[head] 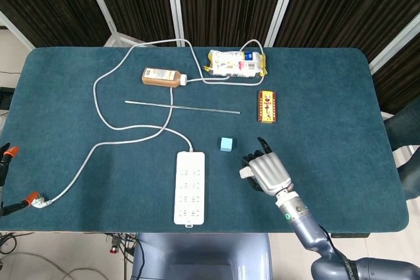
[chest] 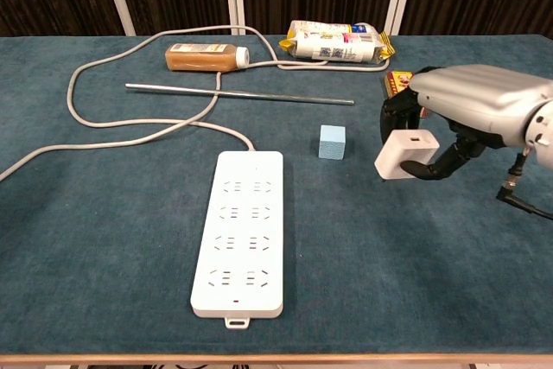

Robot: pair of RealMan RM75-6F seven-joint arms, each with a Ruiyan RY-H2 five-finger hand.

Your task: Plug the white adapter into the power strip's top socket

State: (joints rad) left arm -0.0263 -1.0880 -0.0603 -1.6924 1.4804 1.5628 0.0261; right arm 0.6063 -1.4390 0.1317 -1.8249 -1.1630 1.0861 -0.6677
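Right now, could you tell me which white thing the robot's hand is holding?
The small white adapter cube, gripped by the right hand above the table; the long white power strip lies flat, untouched.

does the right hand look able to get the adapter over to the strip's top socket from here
Probably yes: the right hand holds the adapter above the table, and only bare cloth lies between it and the strip; the blue cube sits just behind that path.

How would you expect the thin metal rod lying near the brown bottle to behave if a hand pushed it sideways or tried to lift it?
The metal rod looks straight and thin, so it is probably stiff and light. Being round and slender, it would likely roll across the table cloth if nudged sideways. Lying flat, it may be awkward to pinch.
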